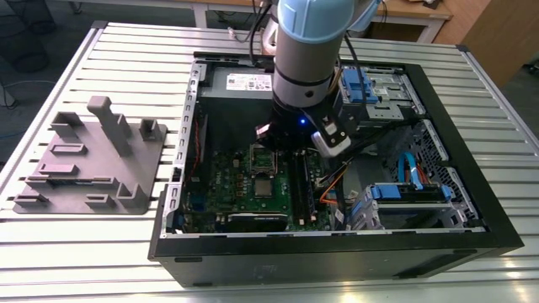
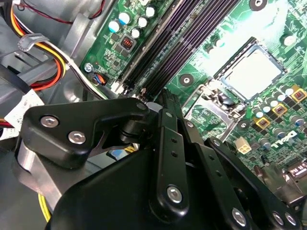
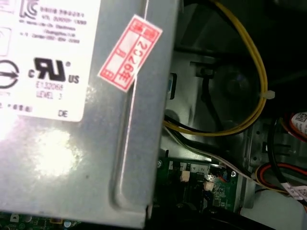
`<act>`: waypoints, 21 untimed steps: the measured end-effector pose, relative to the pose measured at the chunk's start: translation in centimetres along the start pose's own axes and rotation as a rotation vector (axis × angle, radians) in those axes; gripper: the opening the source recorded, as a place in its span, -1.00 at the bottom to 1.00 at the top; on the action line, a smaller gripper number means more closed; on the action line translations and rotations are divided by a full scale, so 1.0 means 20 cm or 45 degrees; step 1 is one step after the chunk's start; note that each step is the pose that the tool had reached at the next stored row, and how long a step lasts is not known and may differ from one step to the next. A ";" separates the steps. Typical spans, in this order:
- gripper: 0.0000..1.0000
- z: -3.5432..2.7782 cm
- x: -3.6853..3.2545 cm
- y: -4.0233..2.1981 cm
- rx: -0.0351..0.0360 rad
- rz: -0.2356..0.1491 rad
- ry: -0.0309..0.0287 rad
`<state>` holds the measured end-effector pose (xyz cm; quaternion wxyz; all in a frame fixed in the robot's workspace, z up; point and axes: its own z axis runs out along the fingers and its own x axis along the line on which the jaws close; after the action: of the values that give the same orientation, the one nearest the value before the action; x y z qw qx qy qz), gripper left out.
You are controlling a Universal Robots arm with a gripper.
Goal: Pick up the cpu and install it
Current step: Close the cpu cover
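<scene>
The cpu (image 1: 264, 188) (image 2: 252, 72) is a pale silver square lying flat in the socket on the green motherboard (image 1: 227, 189) inside the open computer case. The silver metal socket frame (image 1: 264, 158) (image 2: 207, 103) stands tipped open beside it, between the cpu and my gripper. My black gripper (image 1: 281, 140) (image 2: 165, 103) hangs under the arm's wrist inside the case, above the board just behind the socket frame. It is apart from the cpu, and its linkages hide the tips.
A grey plastic tray (image 1: 93, 158) with upright posts lies on the slatted table at the exterior view's left of the case. The power supply (image 1: 240, 82) (image 3: 72, 124) sits behind the gripper. Black memory slots (image 2: 182, 43), loose cables (image 3: 249, 115) and drive cages (image 1: 404, 196) crowd the case.
</scene>
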<state>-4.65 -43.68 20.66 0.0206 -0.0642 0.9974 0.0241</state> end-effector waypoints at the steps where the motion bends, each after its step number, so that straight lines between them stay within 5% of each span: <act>1: -0.79 0.001 -0.002 0.004 0.0000 -0.001 0.0001; 12: -0.79 0.010 -0.015 0.022 -0.0038 -0.077 0.0036; 21: -0.79 0.011 -0.018 0.029 -0.0171 -0.123 0.0038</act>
<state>-4.35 -43.05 20.48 0.0198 -0.1126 0.9930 0.0297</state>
